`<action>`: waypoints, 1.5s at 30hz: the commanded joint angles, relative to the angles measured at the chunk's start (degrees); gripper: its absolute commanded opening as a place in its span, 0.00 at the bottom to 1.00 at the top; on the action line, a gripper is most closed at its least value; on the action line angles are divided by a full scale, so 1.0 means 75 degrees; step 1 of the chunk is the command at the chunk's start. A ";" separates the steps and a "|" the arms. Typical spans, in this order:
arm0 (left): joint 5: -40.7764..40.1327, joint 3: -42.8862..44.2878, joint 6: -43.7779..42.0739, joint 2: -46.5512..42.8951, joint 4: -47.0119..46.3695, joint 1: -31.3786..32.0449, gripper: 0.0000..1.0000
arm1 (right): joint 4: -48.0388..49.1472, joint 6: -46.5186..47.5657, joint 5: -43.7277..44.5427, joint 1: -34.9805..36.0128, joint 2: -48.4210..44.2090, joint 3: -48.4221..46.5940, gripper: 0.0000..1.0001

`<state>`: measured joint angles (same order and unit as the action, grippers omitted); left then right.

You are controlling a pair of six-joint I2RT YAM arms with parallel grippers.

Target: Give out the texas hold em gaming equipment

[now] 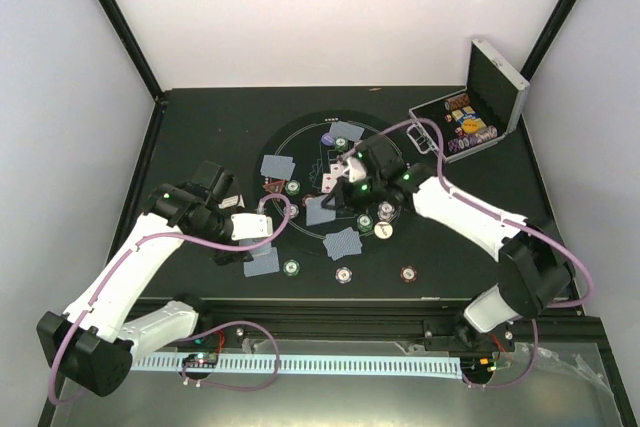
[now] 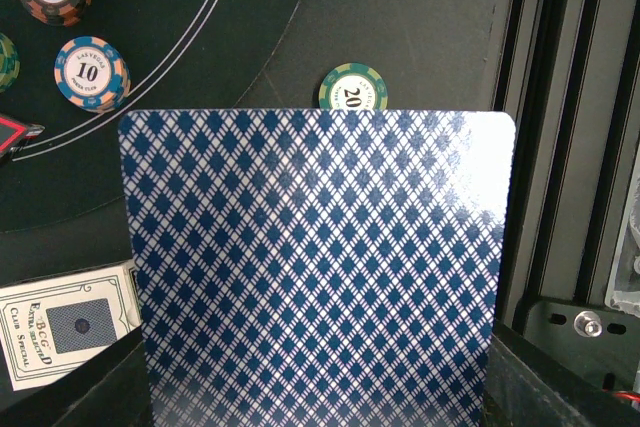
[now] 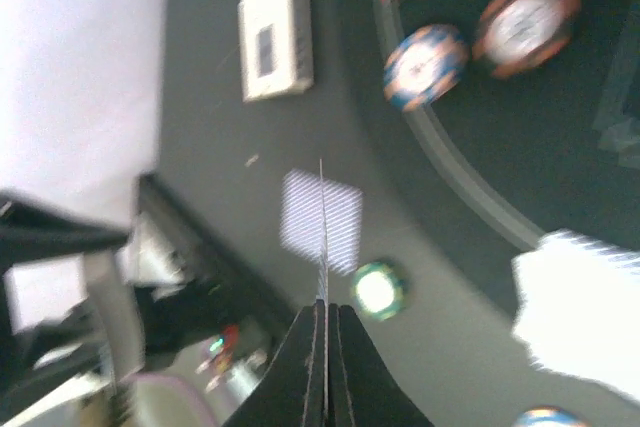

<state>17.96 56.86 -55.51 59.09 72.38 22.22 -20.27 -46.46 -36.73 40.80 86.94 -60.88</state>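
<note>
Top view: the left fingers [image 1: 248, 250] are pinching a blue card [image 1: 262, 262] at lower left of the mat [image 1: 305, 137], above the dark worktop [image 1: 190, 137]. The right fingers [image 1: 345, 169] are hovering over the mat's middle.

Left wrist: the blue card [image 2: 320, 267] is filling the frame, clamped tightly by its left and right edges. A green chip [image 2: 352, 90] is peeking out above it.

Right wrist, blurred: the right fingers [image 3: 325, 312] are pressing together on an edge-on card [image 3: 322, 197], which is showing as a thin line.
</note>
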 commanded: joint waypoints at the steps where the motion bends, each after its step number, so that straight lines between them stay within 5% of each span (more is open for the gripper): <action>1: -0.0036 0.0193 -0.0040 -0.0108 0.0007 0.0023 0.02 | -0.3478 0.1950 0.3421 -0.0447 0.0317 -0.1534 0.01; 9: -0.0061 0.0177 -0.0015 -0.0111 0.0032 0.0025 0.02 | -0.6119 0.2097 0.7763 -0.0552 0.2608 -0.4106 0.01; 20: -0.0049 0.0148 -0.0005 -0.0152 0.0054 0.0026 0.02 | -0.7907 0.1526 0.9264 -0.0078 0.5732 -0.7303 0.01; 25: -0.0109 0.0176 0.0006 -0.0172 0.0079 0.0026 0.01 | -0.8179 0.1478 0.8784 0.0202 0.6862 -0.8626 0.01; 34: -0.0078 0.0175 0.0014 -0.0131 0.0064 0.0026 0.02 | -0.6907 0.1316 0.6601 0.0231 0.7006 -0.8358 0.02; 45: -0.0122 0.0143 0.0006 -0.0210 0.0111 0.0023 0.01 | -0.5629 0.0894 0.4948 0.0002 0.6561 -0.7619 0.43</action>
<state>17.52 56.86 -55.48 58.83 72.44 22.22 -67.11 -37.93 6.15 41.85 139.65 -121.01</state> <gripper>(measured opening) 0.675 0.400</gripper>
